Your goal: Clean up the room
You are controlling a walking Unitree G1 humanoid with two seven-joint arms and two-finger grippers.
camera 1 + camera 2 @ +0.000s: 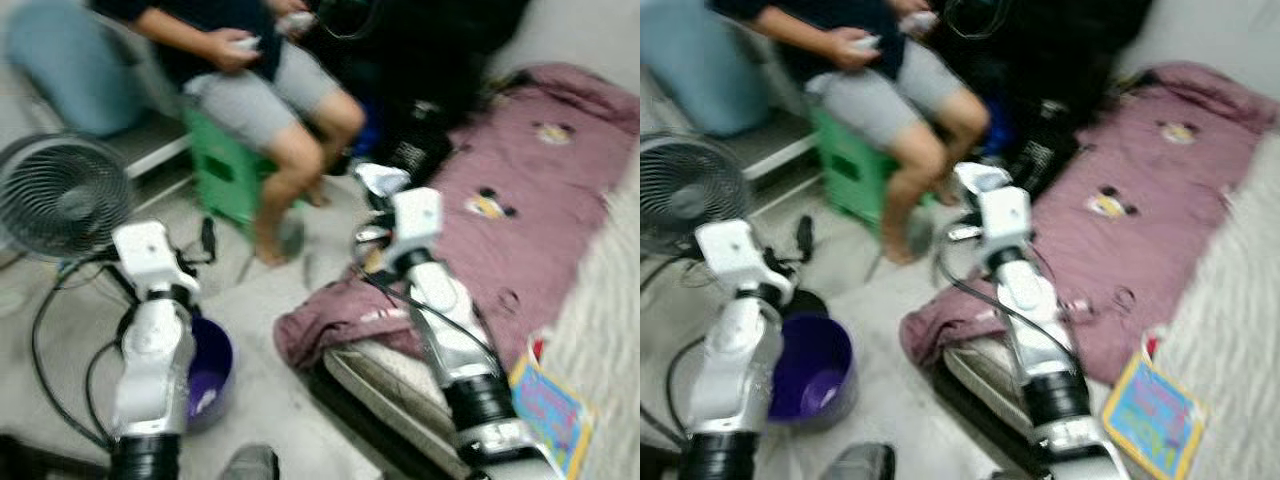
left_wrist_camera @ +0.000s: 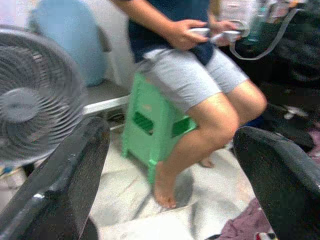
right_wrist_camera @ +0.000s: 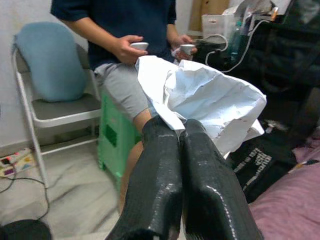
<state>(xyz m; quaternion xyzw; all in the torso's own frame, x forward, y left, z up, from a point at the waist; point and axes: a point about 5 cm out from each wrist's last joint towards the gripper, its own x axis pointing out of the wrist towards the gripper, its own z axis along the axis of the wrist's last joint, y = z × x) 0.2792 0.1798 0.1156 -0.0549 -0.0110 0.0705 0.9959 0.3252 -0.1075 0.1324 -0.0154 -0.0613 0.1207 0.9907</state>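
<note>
right end effector point(image 3: 181, 131) clamped on crumpled paper point(image 3: 200, 102), no legible writing

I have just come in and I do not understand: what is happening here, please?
The robot's right pincer is shut on a crumpled white sheet of paper, held above the mauve blanket. Its left pincer is open and holds nothing, near the purple plastic bucket. A person sits on a green plastic stool, holding two small controllers.
</note>
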